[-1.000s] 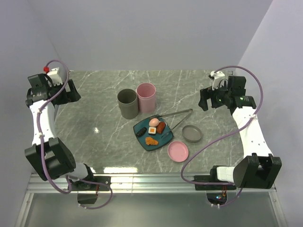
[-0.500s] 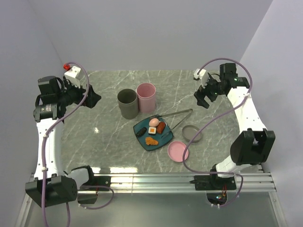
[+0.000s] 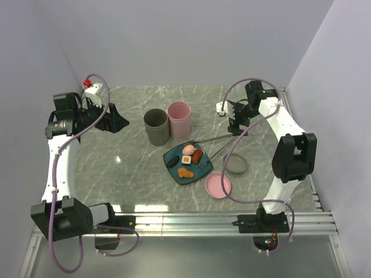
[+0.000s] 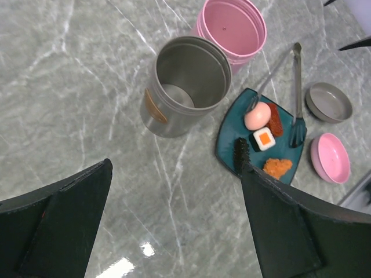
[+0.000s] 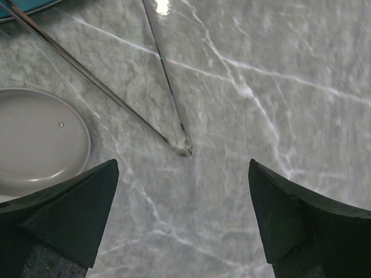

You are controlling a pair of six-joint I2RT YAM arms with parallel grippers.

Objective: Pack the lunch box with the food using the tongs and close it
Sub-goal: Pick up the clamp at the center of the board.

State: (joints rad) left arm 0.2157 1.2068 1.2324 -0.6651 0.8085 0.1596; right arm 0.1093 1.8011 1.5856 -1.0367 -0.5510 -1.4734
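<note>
Hovering above the joined end of the tongs (image 4: 297,87), R pincer (image 5: 182,188) is open, empty. L pincer (image 4: 174,174) is open, high over desk (image 4: 87,87). Food (image 4: 257,116) sits on teal plate (image 4: 228,138), tong tips alongside.

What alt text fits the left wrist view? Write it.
A teal plate holds five food bites, tongs lying with tips at its edge, seen between the fingers of the open left hand. A grey container and a pink container stand open beside it on the table, a grey lid and a pink lid nearby.
</note>
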